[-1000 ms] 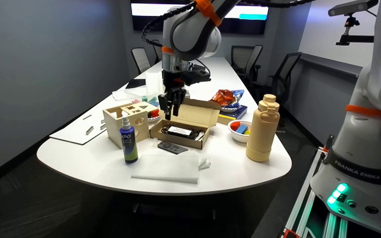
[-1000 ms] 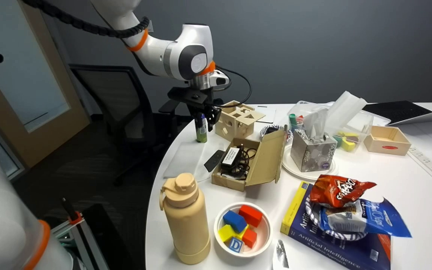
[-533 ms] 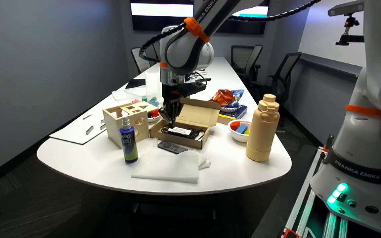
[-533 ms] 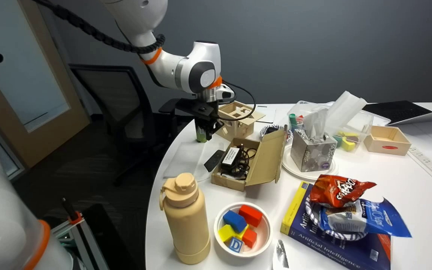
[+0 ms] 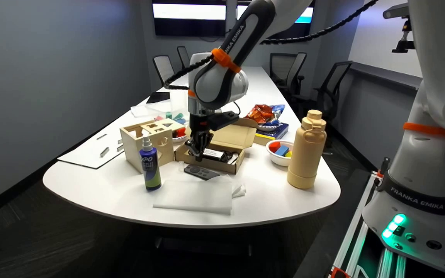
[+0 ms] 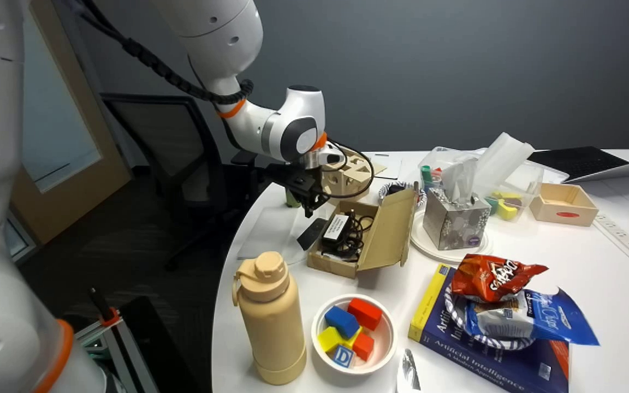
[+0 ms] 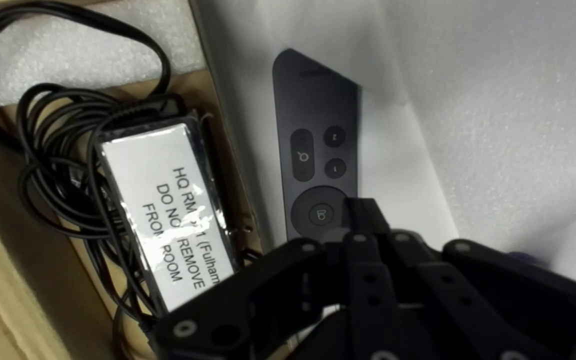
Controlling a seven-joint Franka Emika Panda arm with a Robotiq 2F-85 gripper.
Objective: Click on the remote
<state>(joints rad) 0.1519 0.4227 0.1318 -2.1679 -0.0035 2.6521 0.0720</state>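
Note:
The remote (image 5: 201, 172) is a thin black slab lying flat on the white table beside the open cardboard tray. One end is covered by a white sheet. It also shows in an exterior view (image 6: 311, 234) and in the wrist view (image 7: 313, 110), buttons up, with a large round pad. My gripper (image 5: 199, 157) hangs pointing down above the remote, apart from it as far as I can tell. In the wrist view the fingertips (image 7: 366, 216) are together and empty. They overlap the right edge of the round pad and hide the remote's near end.
The cardboard tray (image 5: 180, 156) holds a black adapter with cables (image 7: 168, 210). A spray bottle (image 5: 151, 166) and a wooden shape box (image 5: 129, 152) stand close by. The white sheet (image 5: 193, 197) lies at the table's front. A tan bottle (image 5: 306, 154) and a bowl of blocks (image 6: 321, 360) stand farther off.
My gripper has come down over the last second, from well above the tray to just above the remote, with fingers drawn together. The remote and other objects have not moved.

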